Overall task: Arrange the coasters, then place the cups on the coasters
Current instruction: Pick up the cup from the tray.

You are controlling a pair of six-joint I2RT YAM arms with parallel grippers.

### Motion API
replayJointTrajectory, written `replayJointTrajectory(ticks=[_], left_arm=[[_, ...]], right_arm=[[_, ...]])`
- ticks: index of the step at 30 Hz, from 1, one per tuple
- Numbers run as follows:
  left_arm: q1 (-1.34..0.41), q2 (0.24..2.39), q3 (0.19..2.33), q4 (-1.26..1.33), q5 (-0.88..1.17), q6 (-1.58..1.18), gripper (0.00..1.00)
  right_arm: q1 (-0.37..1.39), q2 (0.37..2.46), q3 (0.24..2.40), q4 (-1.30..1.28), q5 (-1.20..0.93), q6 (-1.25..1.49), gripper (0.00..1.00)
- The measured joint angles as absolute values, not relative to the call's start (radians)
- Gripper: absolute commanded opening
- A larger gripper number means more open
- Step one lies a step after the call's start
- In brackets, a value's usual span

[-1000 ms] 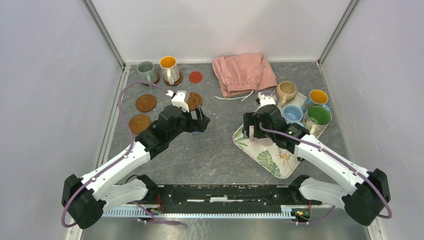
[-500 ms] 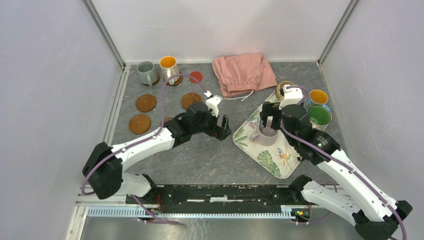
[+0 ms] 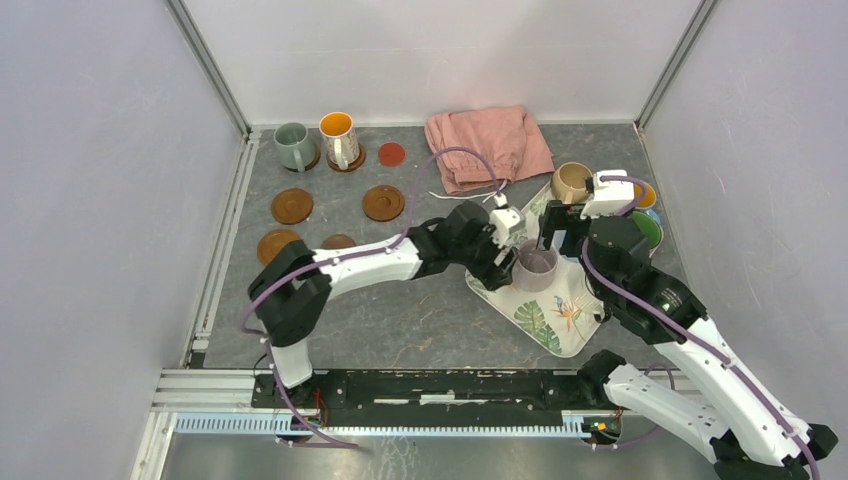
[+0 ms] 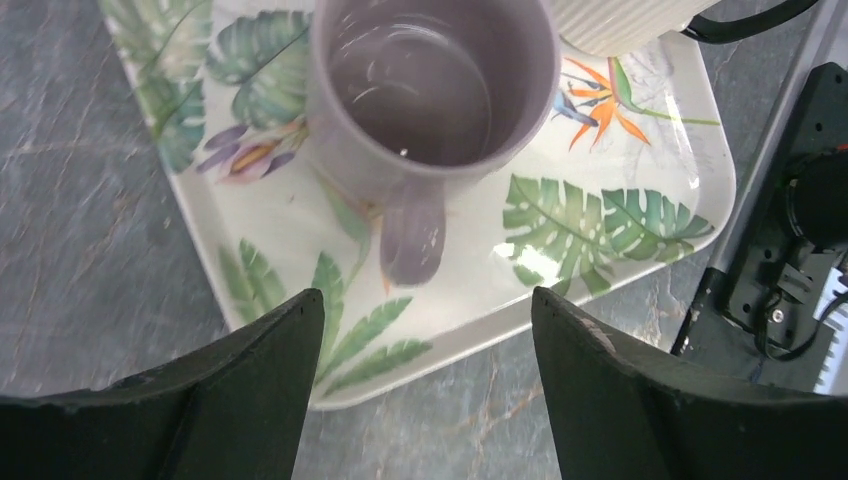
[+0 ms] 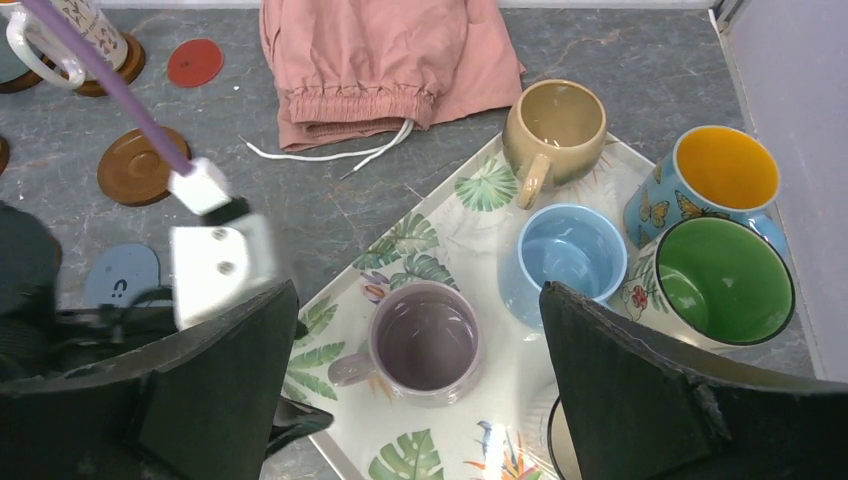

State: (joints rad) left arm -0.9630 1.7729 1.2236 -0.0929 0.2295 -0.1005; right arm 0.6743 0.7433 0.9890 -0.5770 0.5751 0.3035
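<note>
A lilac cup (image 3: 536, 266) (image 4: 430, 90) stands on the leaf-patterned tray (image 3: 548, 326), its handle (image 4: 412, 236) pointing at my left gripper (image 3: 508, 264) (image 4: 424, 300). That gripper is open, and the handle lies just beyond its fingertips. My right gripper (image 3: 563, 232) (image 5: 415, 298) hangs open above the same cup (image 5: 425, 342). Beige (image 5: 555, 122), light blue (image 5: 566, 254), orange-inside (image 5: 722, 172) and green-inside (image 5: 724, 280) cups share the tray. A grey-green cup (image 3: 294, 143) and an orange-inside cup (image 3: 339, 138) stand on coasters at the back left. Bare brown coasters (image 3: 292, 206) (image 3: 383, 202) (image 3: 278, 245), a red one (image 3: 391, 153) and a blue one (image 5: 122, 276) lie nearby.
A pink cloth (image 3: 487, 145) with a white drawstring lies at the back, next to the tray's far corner. A cream ribbed cup (image 4: 620, 20) stands on the tray beside the lilac one. Walls close in the left, back and right sides.
My left arm has swung right, from the coasters across to the tray's near-left edge by the lilac cup. My right gripper has moved back from above the tray's near-left part toward the far cups.
</note>
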Motion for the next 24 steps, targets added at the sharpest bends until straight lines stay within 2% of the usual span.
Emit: replayJointTrajectory(ticks=[9, 24], left_arm=[[-1.035, 1.95, 1.413, -0.179, 0.195, -0.015, 0.76], [-1.042, 2.026, 1.455, -0.223, 0.131, 0.059, 0.69]], right_arm=[[0.674, 0.734, 0.989, -0.577, 0.587, 0.286, 0.98], [0.674, 0.673, 0.989, -0.564, 0.624, 0.285, 0.98]])
